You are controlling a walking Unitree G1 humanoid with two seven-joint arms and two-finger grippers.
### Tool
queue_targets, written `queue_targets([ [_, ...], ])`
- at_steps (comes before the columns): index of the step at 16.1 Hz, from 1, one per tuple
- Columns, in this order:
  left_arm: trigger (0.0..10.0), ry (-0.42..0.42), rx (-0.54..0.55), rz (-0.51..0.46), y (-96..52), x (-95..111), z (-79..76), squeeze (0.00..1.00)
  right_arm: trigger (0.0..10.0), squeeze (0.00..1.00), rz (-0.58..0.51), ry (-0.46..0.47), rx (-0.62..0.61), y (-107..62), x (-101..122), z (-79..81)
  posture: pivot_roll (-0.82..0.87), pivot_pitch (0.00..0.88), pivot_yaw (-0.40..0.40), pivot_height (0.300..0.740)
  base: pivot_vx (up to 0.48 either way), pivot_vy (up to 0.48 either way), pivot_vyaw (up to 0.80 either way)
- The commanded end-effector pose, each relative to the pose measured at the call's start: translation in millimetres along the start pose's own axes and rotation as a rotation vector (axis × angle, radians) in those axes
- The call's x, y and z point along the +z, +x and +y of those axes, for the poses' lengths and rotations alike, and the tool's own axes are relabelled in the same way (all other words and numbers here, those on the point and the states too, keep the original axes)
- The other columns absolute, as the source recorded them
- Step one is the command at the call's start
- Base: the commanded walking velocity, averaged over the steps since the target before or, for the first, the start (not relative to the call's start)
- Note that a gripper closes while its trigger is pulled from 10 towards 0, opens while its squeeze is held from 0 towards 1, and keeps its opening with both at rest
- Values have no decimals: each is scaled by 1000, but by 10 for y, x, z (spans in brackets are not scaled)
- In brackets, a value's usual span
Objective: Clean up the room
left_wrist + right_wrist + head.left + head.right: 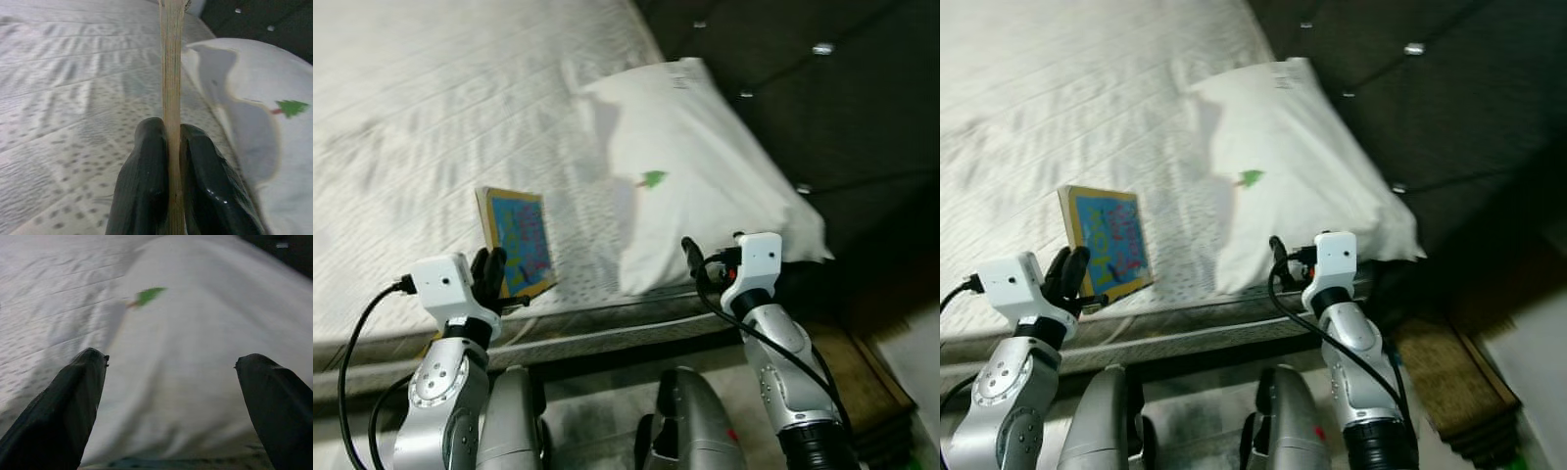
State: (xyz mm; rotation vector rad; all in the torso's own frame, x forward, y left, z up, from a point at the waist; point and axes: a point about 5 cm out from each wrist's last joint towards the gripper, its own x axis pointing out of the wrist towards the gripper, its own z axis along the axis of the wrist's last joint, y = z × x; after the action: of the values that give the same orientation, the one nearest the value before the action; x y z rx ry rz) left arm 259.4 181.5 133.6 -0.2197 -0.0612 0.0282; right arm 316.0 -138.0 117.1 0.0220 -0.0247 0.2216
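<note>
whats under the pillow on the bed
The pillow lies on the white mattress, its near end at the bed's edge. Whatever sits beneath it is covered. The open right claw faces it; the left claw grips a book.

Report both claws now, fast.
Left claw: shut on the book, held over the bed edge.
Right claw: open, empty, at the pillow.

Silver jointed arms, white boxy wrist housings, looping black cables, glossy black-fingered left end effector (492, 277).
</note>
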Motion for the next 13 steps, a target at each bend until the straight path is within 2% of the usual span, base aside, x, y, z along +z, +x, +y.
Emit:
queue_targets([
  [1,10000,8,1,-20,-3,20,6,0,10000,0,8,9,-9,-22,-31,-33,-21,202,-98,599,0,0,0],
  [6,10000,9,1,-21,2,21,8,0,10000,0,3,13,-14,-20,-32,-63,-22,198,-96,599,0,0,0],
  [11,10000,9,-2,-30,18,43,12,0,10000,0,1,14,-13,-25,-34,-60,-20,203,-99,560,0,0,0],
  [13,10000,-7,-6,-33,49,68,28,0,10000,0,6,15,-22,-25,-42,-72,-25,208,-100,560,0,0,0],
])
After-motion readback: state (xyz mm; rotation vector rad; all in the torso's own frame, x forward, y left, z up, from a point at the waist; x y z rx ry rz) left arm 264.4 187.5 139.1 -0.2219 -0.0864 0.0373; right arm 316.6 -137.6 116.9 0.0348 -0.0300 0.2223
